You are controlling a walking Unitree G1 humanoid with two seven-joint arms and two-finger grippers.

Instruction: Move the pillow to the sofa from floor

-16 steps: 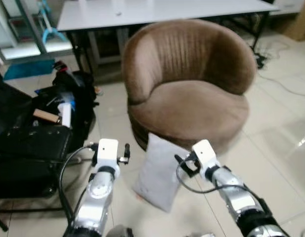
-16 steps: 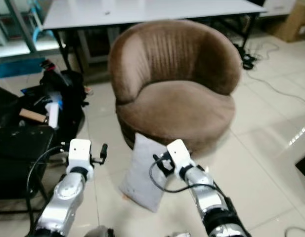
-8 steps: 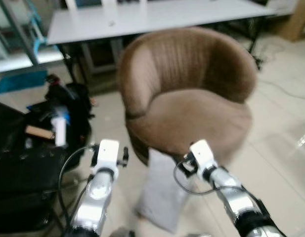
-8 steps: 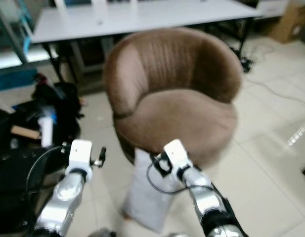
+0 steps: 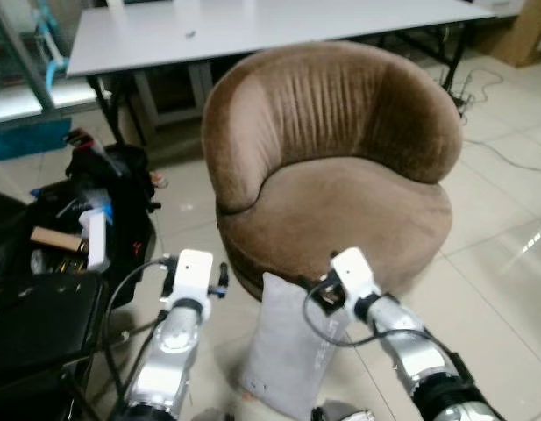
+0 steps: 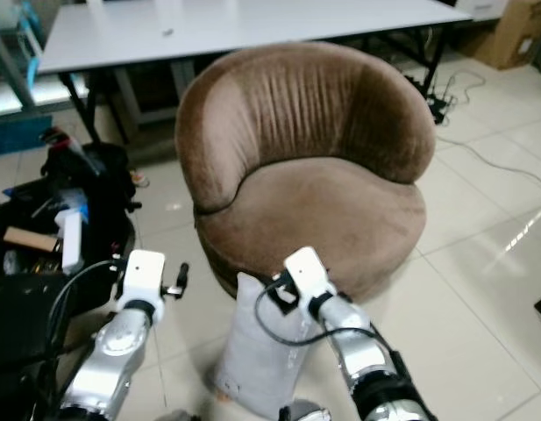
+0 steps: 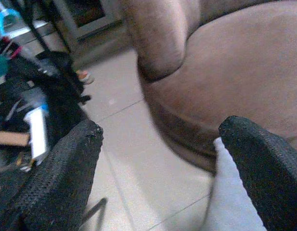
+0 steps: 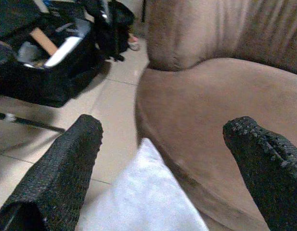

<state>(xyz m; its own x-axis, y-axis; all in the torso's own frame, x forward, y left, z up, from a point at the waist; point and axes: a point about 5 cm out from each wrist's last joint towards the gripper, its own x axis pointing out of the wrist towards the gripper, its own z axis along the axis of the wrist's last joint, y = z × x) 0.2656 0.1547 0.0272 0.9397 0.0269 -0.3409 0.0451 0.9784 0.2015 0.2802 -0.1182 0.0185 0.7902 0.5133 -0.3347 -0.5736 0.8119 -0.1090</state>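
Grey pillow (image 5: 288,351) leans vs brown sofa (image 5: 340,167) on floor; left claw (image 7: 158,178) & right claw (image 8: 167,168) both wide, above it.

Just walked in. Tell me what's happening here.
The robot stands facing a round brown velvet armchair. A pale grey pillow still sits on the tiled floor, propped against the chair's base. The right hand, fingers open, hovers just above the pillow's top corner, and the left hand, also open, is beside it. Nothing is grasped yet.
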